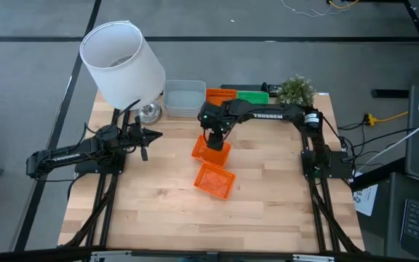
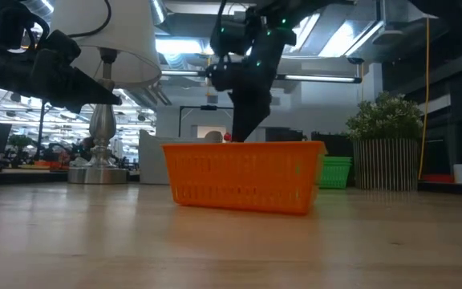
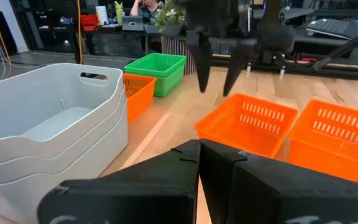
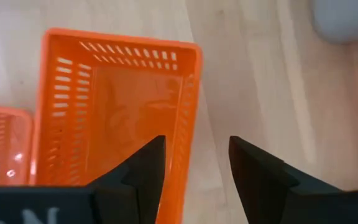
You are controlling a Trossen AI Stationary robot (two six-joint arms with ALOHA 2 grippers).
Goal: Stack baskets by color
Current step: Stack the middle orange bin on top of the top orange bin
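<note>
Two orange baskets lie on the table's middle, one (image 1: 211, 151) just beyond the other (image 1: 215, 180), each resting on its bottom. My right gripper (image 1: 213, 138) hangs open over the farther one (image 4: 117, 106), pointing steeply down. Its fingers stand on either side of one long wall (image 4: 188, 118), tips near rim height (image 3: 216, 87), touching nothing that I can see. At the far edge sit a stack of grey baskets (image 1: 184, 98), another orange basket (image 1: 220, 94) and green ones (image 1: 253, 95). My left gripper (image 1: 151, 135) waits shut at the table's left.
A large white lampshade (image 1: 122, 62) on a metal base stands at the far left corner. A small potted plant (image 1: 297, 90) stands at the far right. Bare wood lies toward the near edge (image 1: 209, 225).
</note>
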